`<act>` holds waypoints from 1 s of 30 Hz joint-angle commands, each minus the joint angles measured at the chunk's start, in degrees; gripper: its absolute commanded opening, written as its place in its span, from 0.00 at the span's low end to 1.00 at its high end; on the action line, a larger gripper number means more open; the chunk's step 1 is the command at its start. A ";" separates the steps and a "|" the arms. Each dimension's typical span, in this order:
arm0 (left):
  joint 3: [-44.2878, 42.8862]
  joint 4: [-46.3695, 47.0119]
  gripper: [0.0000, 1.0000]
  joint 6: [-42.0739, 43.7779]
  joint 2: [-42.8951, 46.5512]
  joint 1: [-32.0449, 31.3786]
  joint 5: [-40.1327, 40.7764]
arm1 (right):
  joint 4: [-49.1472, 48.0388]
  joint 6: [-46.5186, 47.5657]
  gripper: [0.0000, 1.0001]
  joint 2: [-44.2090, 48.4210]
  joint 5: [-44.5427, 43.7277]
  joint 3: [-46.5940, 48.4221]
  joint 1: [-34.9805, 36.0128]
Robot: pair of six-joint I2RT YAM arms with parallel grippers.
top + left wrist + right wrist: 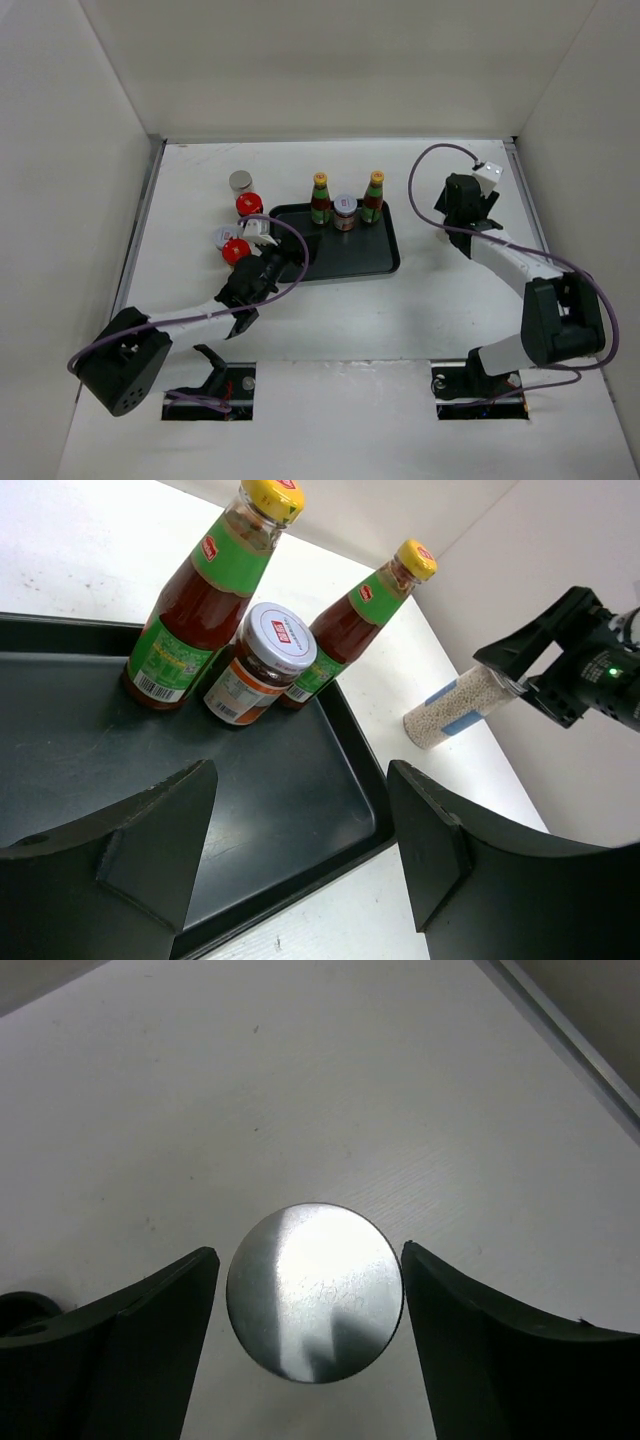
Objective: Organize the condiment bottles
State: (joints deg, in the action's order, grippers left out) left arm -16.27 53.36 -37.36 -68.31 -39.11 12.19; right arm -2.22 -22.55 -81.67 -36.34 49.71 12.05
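Observation:
On the black tray (365, 262) stand two green-labelled, yellow-capped sauce bottles (320, 198) (373, 195) with a silver-lidded jar (345, 212) between them. They also show in the left wrist view: the bottles (205, 600) (365, 615) and the jar (262, 665). My left gripper (283, 258) (300, 780) is open and empty over the tray's near-left corner. My right gripper (462, 205) (310, 1260) is open, pointing down. Its fingers straddle a silver-lidded jar of white grains (315, 1290) (455, 708) on the table right of the tray, with a gap on each side.
Left of the tray stand a silver-lidded jar (241, 181), a red-lidded jar (249, 204), another silver lid (224, 236) and another red lid (236, 251). White walls enclose the table on three sides.

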 commanded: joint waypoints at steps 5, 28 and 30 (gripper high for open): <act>-1.48 3.33 0.68 -0.34 -0.59 0.31 -0.76 | -5.42 -1.19 0.52 2.02 1.54 -0.13 -0.33; -5.00 -4.84 0.67 1.06 3.71 -0.04 3.63 | -12.89 2.77 0.54 0.81 8.39 -0.32 28.50; -5.70 -6.16 0.67 1.77 4.33 -0.22 4.42 | -13.33 3.12 0.66 0.72 7.60 -0.84 28.68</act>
State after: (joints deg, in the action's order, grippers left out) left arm -19.11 47.88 -37.26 -66.06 -39.05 14.57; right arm -8.12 -19.99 -81.52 -27.79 47.03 40.25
